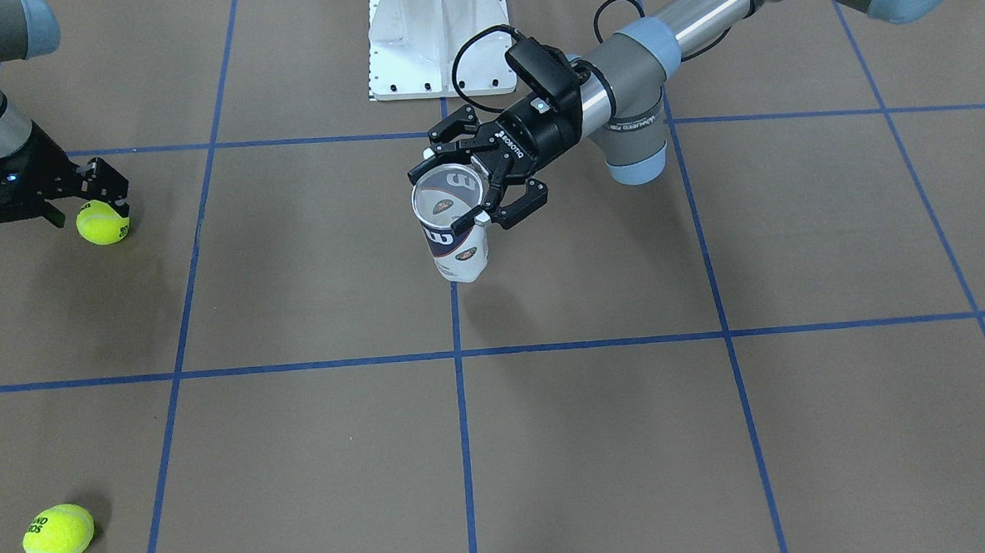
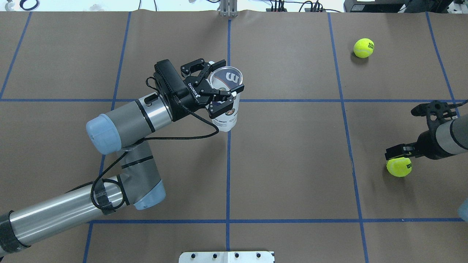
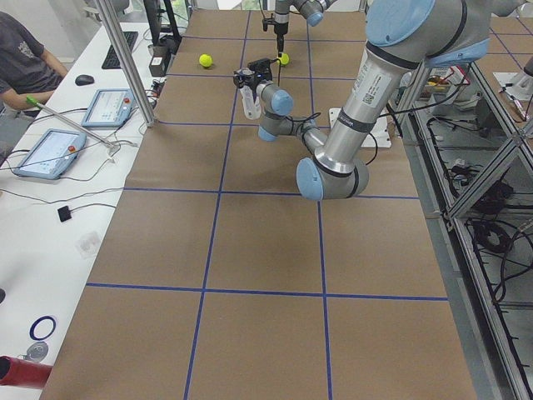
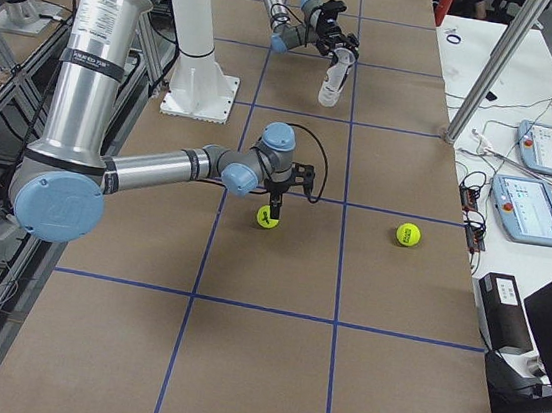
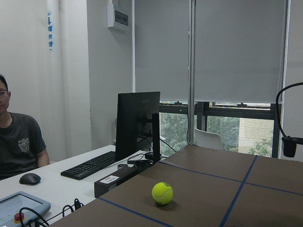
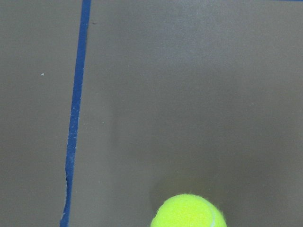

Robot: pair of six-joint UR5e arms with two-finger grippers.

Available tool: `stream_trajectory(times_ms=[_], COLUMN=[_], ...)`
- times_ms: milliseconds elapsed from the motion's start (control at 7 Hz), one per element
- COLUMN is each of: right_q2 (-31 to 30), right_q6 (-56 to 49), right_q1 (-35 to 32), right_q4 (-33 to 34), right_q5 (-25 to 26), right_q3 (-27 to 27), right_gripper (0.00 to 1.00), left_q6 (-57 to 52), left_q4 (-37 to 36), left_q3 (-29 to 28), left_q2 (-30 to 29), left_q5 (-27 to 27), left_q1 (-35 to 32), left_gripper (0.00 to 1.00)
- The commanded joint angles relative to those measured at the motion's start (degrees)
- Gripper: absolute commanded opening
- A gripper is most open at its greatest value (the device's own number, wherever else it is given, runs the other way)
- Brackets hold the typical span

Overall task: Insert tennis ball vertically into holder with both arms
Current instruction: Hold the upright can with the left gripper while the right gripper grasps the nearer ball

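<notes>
The holder, a clear can with a navy-and-white label, is held upright with its open mouth up. My left gripper is shut on the holder's rim, also seen from overhead. The holder's base is clear of the table. A yellow tennis ball lies at my right side. My right gripper hangs open just above this tennis ball, one finger close to its top. In the right wrist view the tennis ball shows at the bottom edge, with no fingers in view.
A second tennis ball lies at the far right of the table. The white pedestal base stands at the robot's edge. A person sits at a white side desk holding tablets, a keyboard and a monitor.
</notes>
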State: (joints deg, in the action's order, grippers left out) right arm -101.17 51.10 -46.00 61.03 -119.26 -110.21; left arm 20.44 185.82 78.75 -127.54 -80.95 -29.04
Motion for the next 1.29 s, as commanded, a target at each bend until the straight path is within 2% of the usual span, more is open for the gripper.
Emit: stream_trajectory(times_ms=[0, 571, 714, 857, 1000, 1143], right_q2=[0.4, 0.0, -0.1, -0.1, -0.2, -0.1], right_q6=[0.1, 0.2, 0.2, 0.2, 0.2, 0.2], right_q1=[0.8, 2.7, 2.8, 2.8, 2.8, 2.8], right_q4=[-4.0, -5.1, -5.1, -5.0, -5.1, -5.1], right_q5=[0.2, 0.2, 0.2, 0.2, 0.1, 0.1], right_q3=[3.8, 5.1, 5.5, 5.5, 5.4, 5.4], right_gripper=[0.99, 0.97, 0.93, 0.81, 0.38, 0.06], left_q6=[0.0, 0.0, 0.0, 0.0, 0.1, 0.1], left_q4=[0.1, 0.1, 0.1, 0.1, 0.2, 0.2], left_q3=[-0.1, -0.4, -0.4, -0.4, -0.4, -0.5], left_q2=[-0.3, -0.3, -0.1, -0.3, -0.3, -0.3], left_q5=[0.3, 0.3, 0.3, 0.7, 0.8, 0.8], left_q1=[0.6, 1.1, 1.5, 1.7, 2.0, 2.1], left_gripper=[0.79, 0.78, 0.78, 0.78, 0.78, 0.78])
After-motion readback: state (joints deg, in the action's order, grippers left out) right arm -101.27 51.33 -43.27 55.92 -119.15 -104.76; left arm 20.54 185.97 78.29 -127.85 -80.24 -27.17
